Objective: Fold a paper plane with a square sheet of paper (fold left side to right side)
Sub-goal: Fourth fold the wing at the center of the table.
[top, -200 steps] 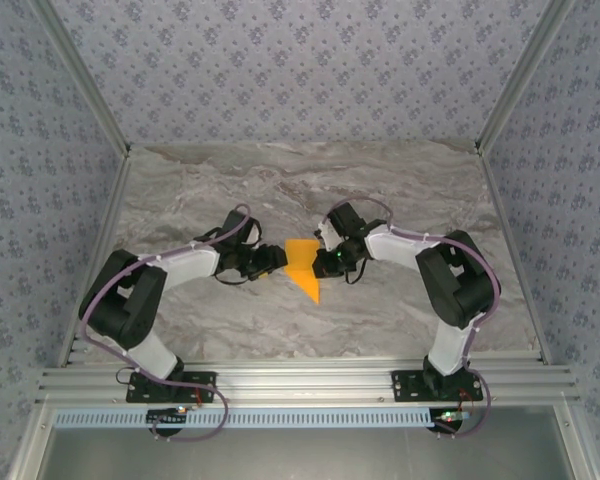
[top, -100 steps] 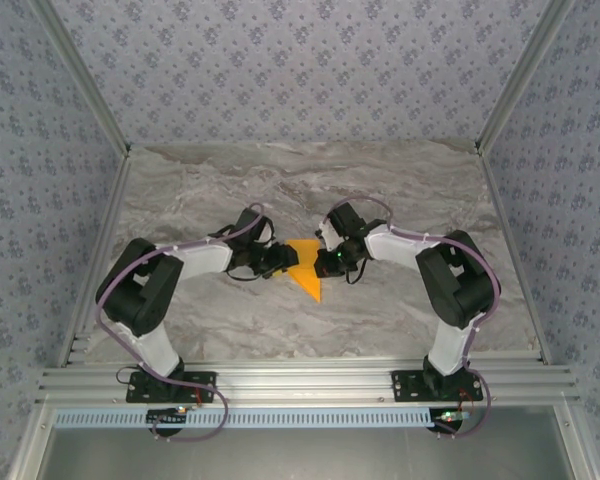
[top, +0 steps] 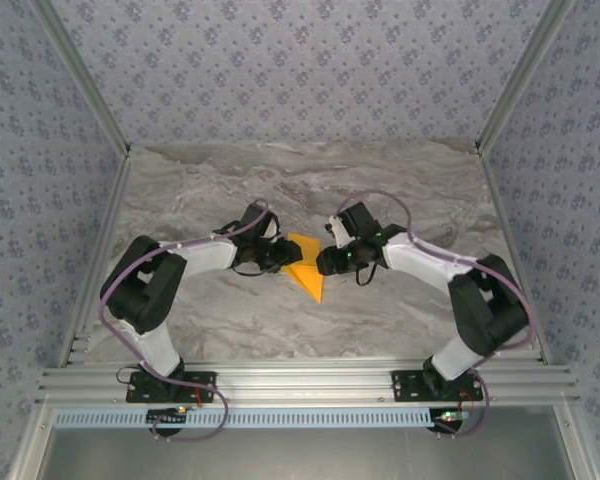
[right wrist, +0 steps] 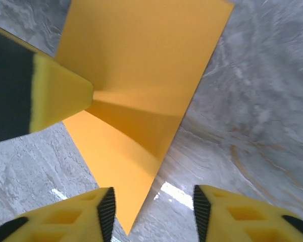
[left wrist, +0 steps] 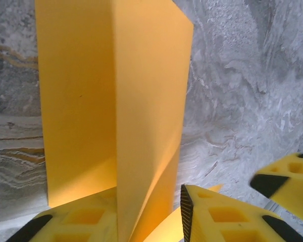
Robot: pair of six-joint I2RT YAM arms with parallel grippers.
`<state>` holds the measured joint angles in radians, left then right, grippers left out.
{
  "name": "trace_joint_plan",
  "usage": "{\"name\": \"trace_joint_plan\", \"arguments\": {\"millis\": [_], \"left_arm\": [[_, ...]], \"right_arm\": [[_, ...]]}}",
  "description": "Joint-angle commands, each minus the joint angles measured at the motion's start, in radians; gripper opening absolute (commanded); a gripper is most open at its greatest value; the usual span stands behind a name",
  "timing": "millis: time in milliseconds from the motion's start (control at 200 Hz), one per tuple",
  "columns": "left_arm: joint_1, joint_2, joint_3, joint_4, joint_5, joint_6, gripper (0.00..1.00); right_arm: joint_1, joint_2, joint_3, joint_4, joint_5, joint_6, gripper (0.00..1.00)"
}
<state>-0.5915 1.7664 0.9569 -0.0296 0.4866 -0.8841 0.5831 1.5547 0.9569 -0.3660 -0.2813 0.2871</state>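
Item inspected: the paper plane (top: 308, 278), plain bright orange-yellow paper, partly folded. It lies on the marble-patterned table (top: 400, 190) between the two grippers, touching the left gripper (top: 277, 258) and just beside the right gripper (top: 325, 262).

Left wrist view: the paper (left wrist: 76, 101) extends straight ahead of the left gripper (left wrist: 149, 214). One panel lies flat ahead of the gripper's left finger. A sharp straight crease runs away from the gripper, and the panel to its right stands up off the table, curving down into the gap between the fingers. The jaws stand apart with this raised flap between them. Whether the pads press it cannot be told. A finger (left wrist: 288, 184) of the right gripper shows beyond and to the right.

Right wrist view: the paper (right wrist: 141, 65) is broad and straight-edged at its far end and narrows to one sharp tip, which lies between the fingers of the right gripper (right wrist: 154, 204), nearer its left finger. The right jaws are spread wide and grasp nothing. One yellow finger (right wrist: 55, 96) of the left gripper meets the paper at a shaded crease.
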Motion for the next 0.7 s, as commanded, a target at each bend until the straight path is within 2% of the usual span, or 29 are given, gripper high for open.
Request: {"name": "trace_joint_plan", "arguments": {"millis": [0,120,285,475,695], "left_arm": [[-0.005,-0.019,0.040,-0.032,0.020,-0.024,0.33],[-0.005,-0.022,0.053,-0.054,0.017,-0.046,0.34],[-0.002,-0.014,0.074,-0.096,0.011,-0.075,0.34],[0.004,0.005,0.083,-0.101,0.015,-0.128,0.35],[0.006,0.022,0.099,-0.112,0.025,-0.160,0.35]], "right_arm": [[0.045,-0.104,-0.054,0.007,0.109,-0.021,0.52],[0.140,-0.148,-0.098,0.052,0.166,-0.017,0.52],[0.266,-0.111,-0.134,0.154,0.279,0.015,0.52],[0.327,-0.024,-0.122,0.204,0.363,0.028,0.53],[0.347,0.055,-0.106,0.239,0.384,0.045,0.53]]}}
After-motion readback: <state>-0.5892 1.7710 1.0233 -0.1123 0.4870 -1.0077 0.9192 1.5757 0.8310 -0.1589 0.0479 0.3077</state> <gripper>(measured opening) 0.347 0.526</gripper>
